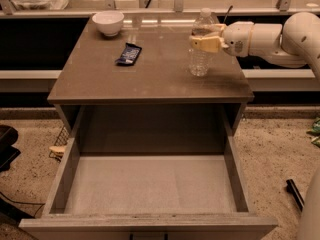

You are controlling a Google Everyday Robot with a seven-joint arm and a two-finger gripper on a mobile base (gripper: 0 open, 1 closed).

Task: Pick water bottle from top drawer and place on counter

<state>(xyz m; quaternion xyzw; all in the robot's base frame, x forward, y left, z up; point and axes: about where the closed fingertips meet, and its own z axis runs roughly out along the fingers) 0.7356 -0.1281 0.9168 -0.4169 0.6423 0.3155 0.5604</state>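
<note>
The water bottle [199,61] stands upright on the right part of the counter [150,81], its base touching the top. My gripper [197,37] reaches in from the right and is shut around the bottle's upper body, just below the white cap. One pale finger [206,44] crosses the front of the bottle; the other shows behind it. The top drawer [150,186] is pulled fully open below the counter, with nothing in it.
A white bowl [108,22] sits at the counter's back left. A dark snack packet [128,54] lies in front of it. My white arm [280,39] stretches over the counter's right edge. A shelf rail runs behind the counter, and speckled floor lies on both sides.
</note>
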